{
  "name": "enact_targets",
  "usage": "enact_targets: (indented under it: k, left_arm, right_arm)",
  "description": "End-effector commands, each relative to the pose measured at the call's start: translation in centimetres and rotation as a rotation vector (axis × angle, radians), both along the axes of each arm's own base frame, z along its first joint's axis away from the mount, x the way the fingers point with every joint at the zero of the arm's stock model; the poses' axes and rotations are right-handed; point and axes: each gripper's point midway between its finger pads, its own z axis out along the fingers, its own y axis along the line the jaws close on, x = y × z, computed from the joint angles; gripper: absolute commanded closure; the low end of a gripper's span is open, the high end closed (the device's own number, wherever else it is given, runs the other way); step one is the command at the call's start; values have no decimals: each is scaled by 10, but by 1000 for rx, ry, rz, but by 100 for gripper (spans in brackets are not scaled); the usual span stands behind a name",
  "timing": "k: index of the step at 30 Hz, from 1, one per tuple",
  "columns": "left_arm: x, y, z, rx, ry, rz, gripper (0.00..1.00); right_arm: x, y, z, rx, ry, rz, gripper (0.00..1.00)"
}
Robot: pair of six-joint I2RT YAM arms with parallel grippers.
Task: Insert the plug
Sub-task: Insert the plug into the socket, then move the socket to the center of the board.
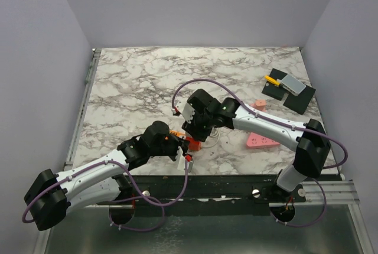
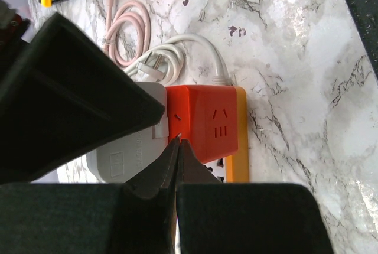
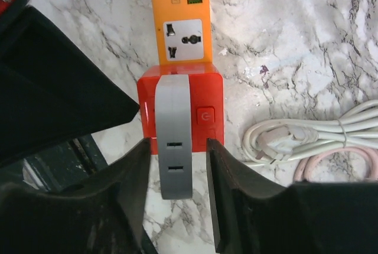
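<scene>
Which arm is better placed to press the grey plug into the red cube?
The right: right gripper straddles the grey plug on the red cube; left gripper is shut beside it.

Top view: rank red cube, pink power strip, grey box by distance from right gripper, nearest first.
1. Red cube, at the right gripper fingertips, front centre.
2. Pink power strip, off to the right near the front edge.
3. Grey box, on the black mat, far right.

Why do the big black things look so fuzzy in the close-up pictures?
Left wrist view: the fingers sit right by the lens, blurred, while the red cube looks sharp. Right wrist view: same soft, dark fingers. Top view: even light, nothing blurred.
</scene>
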Motion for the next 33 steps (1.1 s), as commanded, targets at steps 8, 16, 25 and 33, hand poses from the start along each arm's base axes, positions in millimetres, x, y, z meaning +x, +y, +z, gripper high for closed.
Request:
enact_targets:
  k: [8,16,25,33]
  left_arm:
    - [15,9,24,-29,-31,120,72]
    - [44,14,94,-229,69,415,1]
    - [125,63,137,-426,270,938,1]
    - [194,165,101,-433,348,1367,1]
  right_arm:
    - [49,-7,62,107,-217,-201,14]
    - [106,-85,123,312,-401,-598,0]
    - [161,-283,107,373,-528,-1377,0]
    - [159,-409,46,234,-464,-1803,0]
